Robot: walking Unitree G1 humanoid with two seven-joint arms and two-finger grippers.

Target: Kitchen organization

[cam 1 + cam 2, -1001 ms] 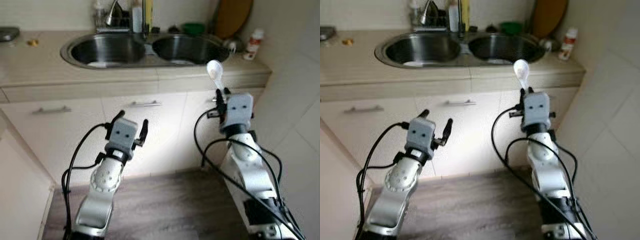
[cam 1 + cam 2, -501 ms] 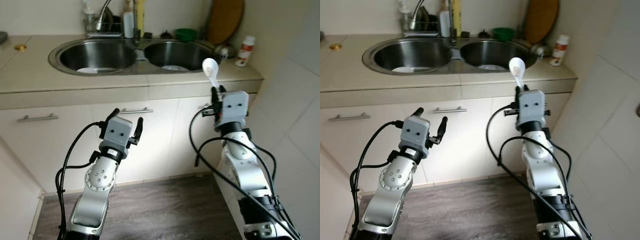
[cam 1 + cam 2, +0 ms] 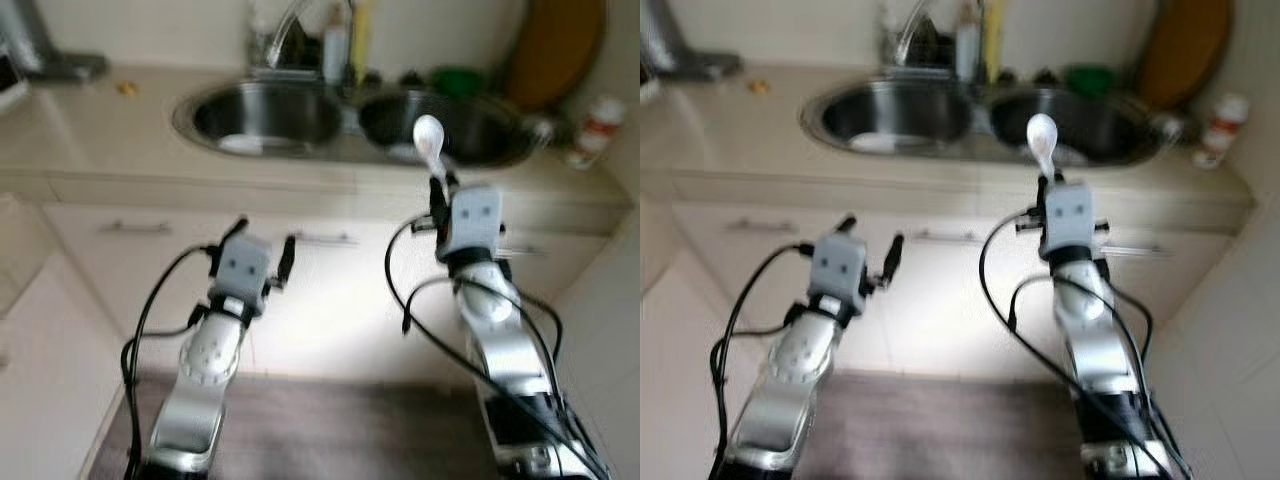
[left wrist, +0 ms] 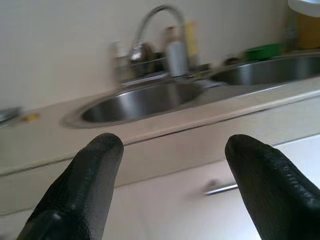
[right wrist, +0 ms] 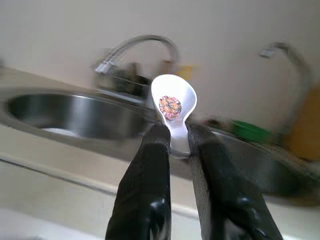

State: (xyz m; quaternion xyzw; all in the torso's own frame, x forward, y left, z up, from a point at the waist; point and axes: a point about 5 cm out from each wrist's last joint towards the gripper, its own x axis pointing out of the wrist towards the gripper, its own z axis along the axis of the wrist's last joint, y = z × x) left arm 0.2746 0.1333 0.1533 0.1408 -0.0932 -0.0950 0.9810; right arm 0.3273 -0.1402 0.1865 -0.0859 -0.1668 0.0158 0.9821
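My right gripper (image 3: 440, 188) is shut on the handle of a white spoon (image 3: 430, 140) and holds it upright in front of the counter. In the right wrist view the white spoon (image 5: 173, 107) has a small coloured pattern in its bowl and sits between the two fingers (image 5: 150, 170). My left gripper (image 3: 262, 240) is open and empty, lower and to the left, level with the cabinet doors; its fingers (image 4: 90, 175) stand wide apart. A steel double sink (image 3: 345, 118) with a tap (image 3: 285, 30) lies ahead in the beige counter (image 3: 110, 140).
White cabinet doors with bar handles (image 3: 135, 228) run under the counter. Bottles (image 3: 338, 50) stand behind the sink, a green bowl (image 3: 458, 78) and a wooden board (image 3: 555, 50) at the back right, a white bottle (image 3: 600, 120) at the right. Dark wood floor (image 3: 330, 430) lies below.
The camera has swung to the left and blurred, so the sink sits further right in the picture. Both arms keep the same pose; the spoon stays held upright.
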